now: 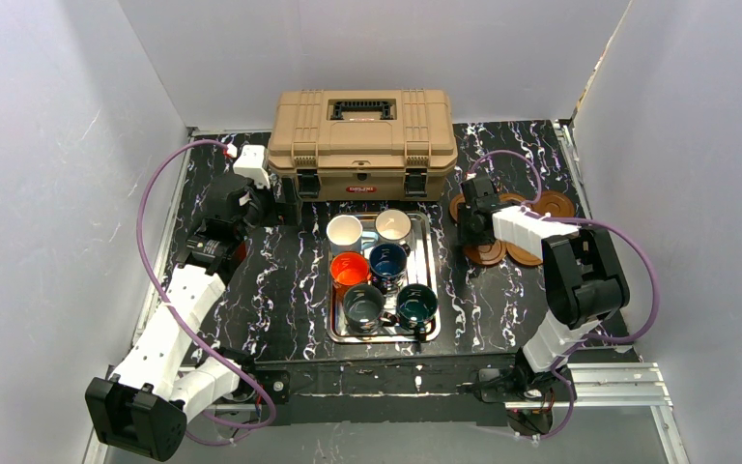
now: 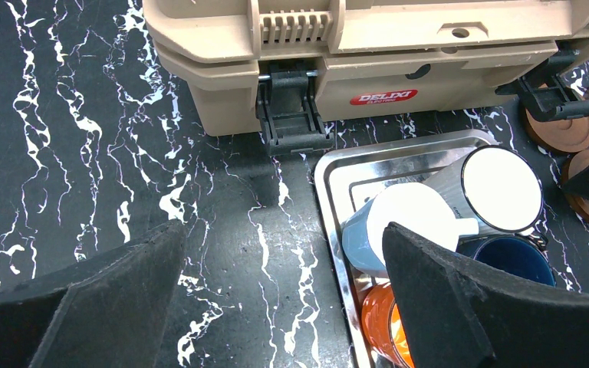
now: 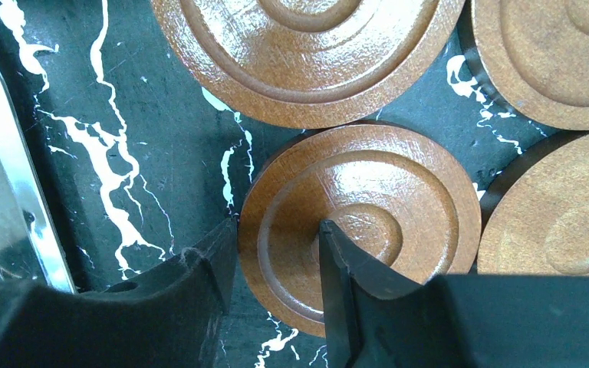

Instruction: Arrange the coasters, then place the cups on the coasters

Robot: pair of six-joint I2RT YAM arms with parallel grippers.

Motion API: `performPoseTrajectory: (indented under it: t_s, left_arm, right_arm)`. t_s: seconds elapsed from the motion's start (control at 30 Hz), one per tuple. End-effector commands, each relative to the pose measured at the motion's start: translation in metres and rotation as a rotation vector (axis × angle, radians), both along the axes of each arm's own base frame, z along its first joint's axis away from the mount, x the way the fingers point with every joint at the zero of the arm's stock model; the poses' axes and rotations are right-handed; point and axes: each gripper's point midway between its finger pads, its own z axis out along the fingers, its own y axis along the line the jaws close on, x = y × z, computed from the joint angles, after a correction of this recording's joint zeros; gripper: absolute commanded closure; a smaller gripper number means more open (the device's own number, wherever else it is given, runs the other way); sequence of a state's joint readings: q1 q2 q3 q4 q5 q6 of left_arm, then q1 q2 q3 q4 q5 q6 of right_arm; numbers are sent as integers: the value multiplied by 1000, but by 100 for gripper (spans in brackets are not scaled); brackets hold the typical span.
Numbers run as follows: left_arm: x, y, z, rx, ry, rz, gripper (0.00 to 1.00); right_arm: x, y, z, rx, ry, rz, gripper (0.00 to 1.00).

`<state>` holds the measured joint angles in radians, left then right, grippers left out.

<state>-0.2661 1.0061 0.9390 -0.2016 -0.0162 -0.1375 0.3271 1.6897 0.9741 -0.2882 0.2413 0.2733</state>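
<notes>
The right claw (image 3: 276,230) is down over the cluster of brown coasters (image 1: 556,205) on the right side of the black marbled table (image 1: 280,280), in front of the right corner of the tan toolbox (image 1: 362,135). Its jaws stand part-way apart and straddle the left rim of the middle coaster (image 3: 399,192). One finger sits just outside the edge, over the table, and the other lies across the disc's face beside its central dimple (whether they actually pinch the rim, I cannot tell from here). Three more ringed discs crowd close around that one: a big one above it, which looks to be touching, and two off to its right. None of them carries a cup. The cups (image 1: 387,259) are all in the shiny steel tray (image 1: 433,333) in the middle of the table, just left of the coasters, standing in pairs. Two cream ones are at the back nearest the toolbox, orange and navy come next, and dark grey-green and teal stand at the near end. The left claw (image 2: 285,230) hangs over bare table in front of the toolbox's left latch, just beside the tray's far left corner (a cream cup shows past its right finger). Its jaws are spread wide with nothing between them.
</notes>
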Motion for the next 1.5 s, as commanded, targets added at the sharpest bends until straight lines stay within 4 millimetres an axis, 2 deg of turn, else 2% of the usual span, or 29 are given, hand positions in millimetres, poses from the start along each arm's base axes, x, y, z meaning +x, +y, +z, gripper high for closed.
performPoseTrajectory:
  t_s: [0.0,0.17,0.33,0.5,0.63,0.8,0.97,1.13,1.3,1.47]
  left_arm:
    - [0,1,3,9,-13,3,2]
    - [0,1,3,9,-12,4,2]
    - [-1,1,3,8,-12,3,2]
    - [-1,1,3,8,-12,4,2]
    - [-1,1,4,7,-16,4,2]
    - [-2,1,4,5,-17,3,2]
    - [-2,0,6,-2,-20,-3,2]
    - [-2,-2,5,-11,-18,-10,2]
    - [-3,-3,6,-19,-21,-10,2]
    - [-2,-3,3,-18,-12,-9,2]
  right_arm:
    - [-8,0,-16,20,58,9,52]
    - [-7,5,-11,47,48,20,51]
    - [-5,11,4,78,28,35,48]
    - [-2,18,29,121,-8,51,43]
    - [-3,35,56,216,-54,102,38]
    - [-14,43,81,272,-74,145,32]
    - [-42,50,100,289,-55,206,28]
    - [-93,76,105,362,23,354,22]
    - [-143,101,98,403,93,449,23]
    - [-163,100,85,356,122,447,27]
